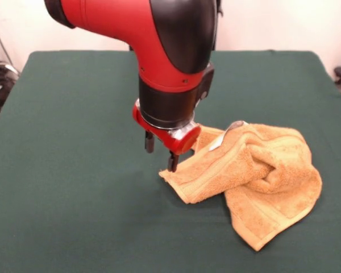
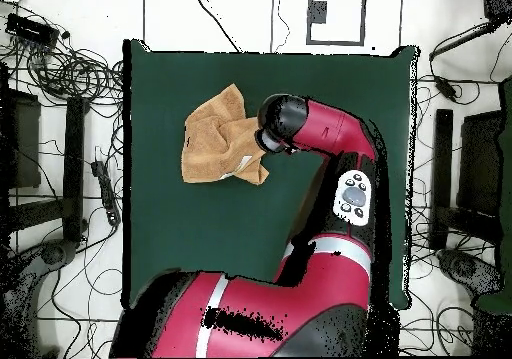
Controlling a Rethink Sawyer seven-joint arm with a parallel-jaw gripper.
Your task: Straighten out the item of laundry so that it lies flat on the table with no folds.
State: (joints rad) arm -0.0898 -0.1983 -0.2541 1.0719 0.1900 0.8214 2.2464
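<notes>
Towel (image 1: 256,176), golden-orange, lies bunched and folded over itself on the green table (image 1: 74,187), one corner pointing toward the near edge, a small white label (image 1: 227,133) showing at its far side. Just beyond its left corner the gripper (image 1: 160,152) hangs low, fingers spread, nothing between them.

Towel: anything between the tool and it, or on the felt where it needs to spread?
Nothing visible. The tool is right at the near-left corner of the crumpled towel with no object between them. The green table around the towel shows only bare cloth on all sides.
</notes>
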